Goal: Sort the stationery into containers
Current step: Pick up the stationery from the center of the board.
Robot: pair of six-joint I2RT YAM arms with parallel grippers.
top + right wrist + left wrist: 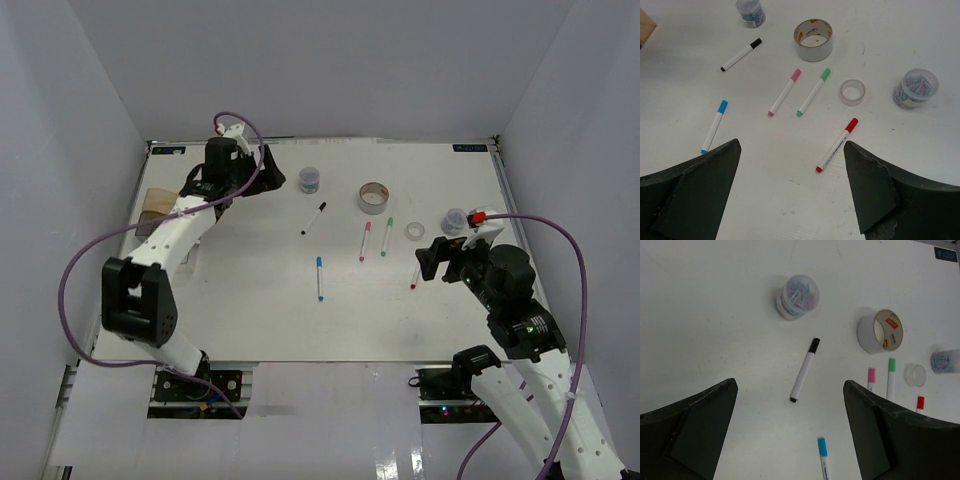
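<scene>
The amber-brown box (153, 205) sits at the far left edge of the desk (250, 310), partly hidden behind the left arm, and all the stationery lies outside it on the white surface. The left gripper (262, 178) hangs over the far left part of the desk, beside the box, its jaws spread wide with nothing between them. In its wrist view a clear jar (309, 179) of coloured clips stands ahead of it, with the black-capped marker (314, 218) lying aslant just nearer. The blue-capped marker (319, 278) lies alone around the middle, well apart from the rest. The large tape roll (374, 197) sits to the right of that jar. Nearer than it, the pink-capped marker (365, 241) and the green-capped marker (387, 236) lie side by side, almost parallel, not touching. The small tape roll (414, 231) lies just right of the green one, and the second clear jar (455, 220) stands further right. The right gripper (436, 260) hovers at the right side, near this jar, its jaws likewise wide apart and holding nothing; the red-capped marker (837, 145) lies on the desk under it, showing between the two jaws in the wrist view
</scene>
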